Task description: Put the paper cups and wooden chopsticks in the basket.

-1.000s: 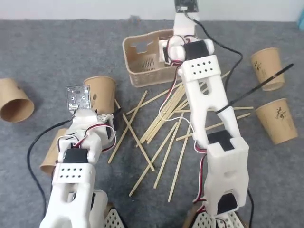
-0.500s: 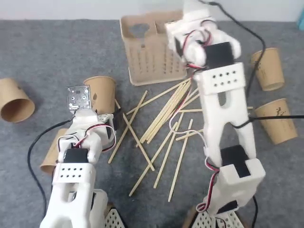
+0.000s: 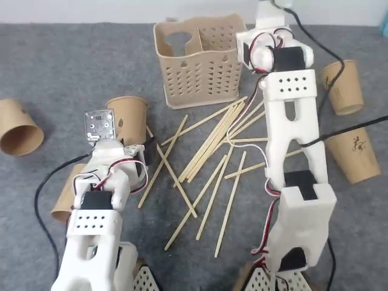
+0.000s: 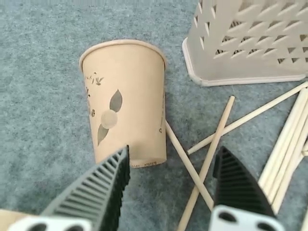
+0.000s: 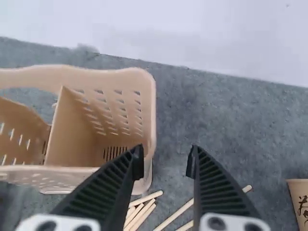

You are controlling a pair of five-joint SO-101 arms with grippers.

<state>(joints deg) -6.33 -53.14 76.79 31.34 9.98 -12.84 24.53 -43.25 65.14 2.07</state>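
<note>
- Tilted a second ago, the basket [image 3: 200, 60] now stands upright, mouth up; right gripper [image 5: 165, 161] hangs beside its corner, jaws narrowly parted, empty.
- Left gripper [image 4: 171, 163] is spread wide over a paper cup [image 4: 126, 103] lying mouth-away.
- Chopsticks [image 3: 209, 145] lie mostly diagonal, pointing toward the basket.

Tan cups [image 4: 126, 103] printed with dark leaves, pale chopsticks [image 3: 209, 145], a beige perforated basket [image 3: 203, 73], grey bench [image 3: 60, 66], white arms [image 3: 303, 133].

A beige perforated basket [image 3: 200, 66] stands upright. Pale wooden chopsticks [image 3: 209, 145] lie scattered just in front of it. Brown paper cups [image 3: 128, 118] lie tipped on either side.
</note>
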